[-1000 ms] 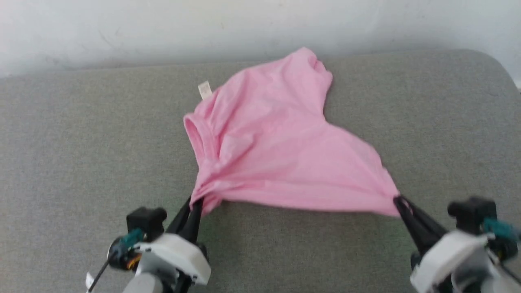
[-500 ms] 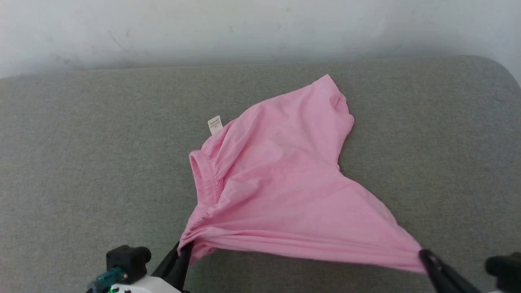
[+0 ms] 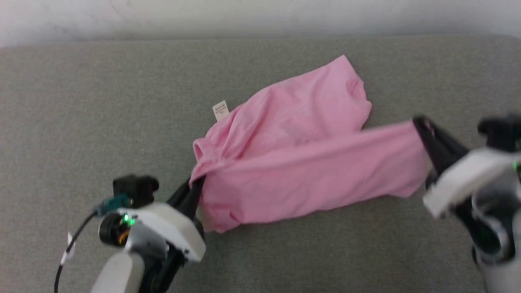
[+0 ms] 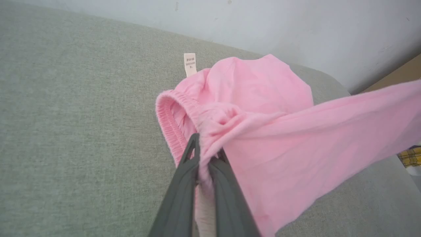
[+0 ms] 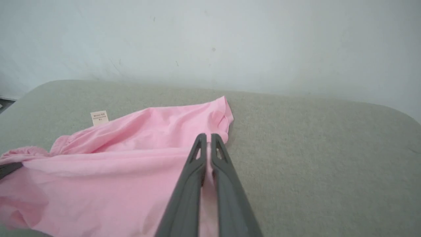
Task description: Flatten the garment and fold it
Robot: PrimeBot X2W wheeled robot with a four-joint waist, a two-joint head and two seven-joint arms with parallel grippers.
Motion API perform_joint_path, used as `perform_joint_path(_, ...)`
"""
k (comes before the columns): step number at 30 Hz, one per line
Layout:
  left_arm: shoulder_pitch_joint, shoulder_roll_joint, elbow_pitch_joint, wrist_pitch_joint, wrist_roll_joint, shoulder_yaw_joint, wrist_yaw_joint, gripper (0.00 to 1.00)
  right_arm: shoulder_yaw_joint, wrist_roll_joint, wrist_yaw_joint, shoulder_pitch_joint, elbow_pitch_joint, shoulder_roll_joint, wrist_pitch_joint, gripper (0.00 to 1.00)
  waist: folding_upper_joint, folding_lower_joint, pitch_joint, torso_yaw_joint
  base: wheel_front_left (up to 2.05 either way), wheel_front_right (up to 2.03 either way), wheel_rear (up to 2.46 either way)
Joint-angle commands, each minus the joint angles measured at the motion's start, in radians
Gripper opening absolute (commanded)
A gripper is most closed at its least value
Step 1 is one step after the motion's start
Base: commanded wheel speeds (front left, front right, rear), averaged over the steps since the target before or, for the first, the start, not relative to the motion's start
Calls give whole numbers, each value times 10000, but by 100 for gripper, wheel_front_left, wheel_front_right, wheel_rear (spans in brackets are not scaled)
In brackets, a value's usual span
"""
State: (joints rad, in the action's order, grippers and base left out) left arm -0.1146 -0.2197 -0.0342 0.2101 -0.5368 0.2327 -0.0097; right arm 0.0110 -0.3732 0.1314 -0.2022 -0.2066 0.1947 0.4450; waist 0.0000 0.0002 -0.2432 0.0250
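The bright pink garment [image 3: 301, 162] lies on the grey cushion [image 3: 81, 101], its near edge lifted and stretched between both grippers. My left gripper [image 3: 198, 182] is shut on the cloth beside the gathered elastic edge [image 4: 167, 121]. My right gripper [image 3: 419, 122] is shut on the garment's right corner, held higher and farther back. The far part of the garment [image 5: 171, 121] rests flat on the cushion, and the lifted span hangs as a sheet in front of it. A small white label [image 3: 220, 110] sticks out at the far left side; it also shows as the label [image 4: 189, 64] and the label [image 5: 99, 118].
A pale wall [image 3: 260, 14] runs behind the cushion's far edge. The cushion's rounded right corner [image 5: 394, 112] shows in the right wrist view. A brown surface and a yellow checked thing [image 4: 409, 156] lie beyond the cushion's edge.
The right gripper has lifted its end of the near edge and carried it away from me over the garment; the left one has hardly moved. The head camera has also shifted.
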Motion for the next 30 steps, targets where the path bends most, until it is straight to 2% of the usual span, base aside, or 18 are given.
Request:
perform_joint_path(1, -257, 45, 107, -75, -31, -16, -74, 0, 56, -49, -7, -383, 232, 83, -85, 0, 0, -2, -405, 238, 0, 0, 0)
perform_joint_path(6, -1617, 367, 957, -553, -130, -115, -248, 0, 583, -338, -7, -3189, 2719, 406, -644, 0, 0, -2, -1098, 608, 0, 0, 0)
perform_joint_path(12, -2927, 803, 1822, -1140, -185, -74, -425, 0, 1356, -397, -7, -5663, 5438, 816, -1440, 0, 0, -2, -1851, 1141, 0, 0, 0)
perform_joint_path(17, -3665, 1056, 2588, -1525, -196, 67, -548, 0, 1918, -293, -7, -6909, 7479, 890, -2141, 0, 0, -2, -2244, 1369, 0, 0, 0)
perform_joint_path(24, -4201, 1288, 3691, -1849, -299, 375, -730, 0, 2789, -211, -7, -7720, 9536, 779, -3579, 0, 0, -2, -2426, 1398, 0, 0, 0)
perform_joint_path(25, -4241, 1303, 3812, -1876, -303, 417, -749, 0, 2944, -212, -7, -7759, 9796, 754, -3721, 11, 0, -2, -2421, 1385, 0, 0, 0)
perform_joint_path(26, -4268, 1314, 3914, -1921, -311, 447, -766, 0, 3102, -217, -7, -7787, 10022, 730, -3886, 29, 0, -2, -2400, 1368, 0, 0, 0)
perform_joint_path(27, -4279, 1325, 4004, -1962, -325, 472, -783, 0, 3230, -243, -7, -7805, 10226, 706, -4073, 40, 0, -2, -2363, 1348, 0, 0, 0)
perform_joint_path(28, -4278, 1329, 4076, -1993, -336, 498, -800, 6, 3367, -273, -7, -7821, 10398, 686, -4270, 49, 0, -2, -2323, 1324, 0, 0, 0)
perform_joint_path(29, -4270, 1332, 4125, -2031, -346, 515, -813, 32, 3514, -276, -7, -7835, 10519, 688, -4536, 90, 0, -2, -2270, 1301, 0, 0, 0)
perform_joint_path(30, -4254, 1330, 4161, -2060, -350, 529, -820, 59, 3634, -272, -7, -7837, 10607, 701, -4854, 100, 0, -2, -2201, 1284, 0, 0, 0)
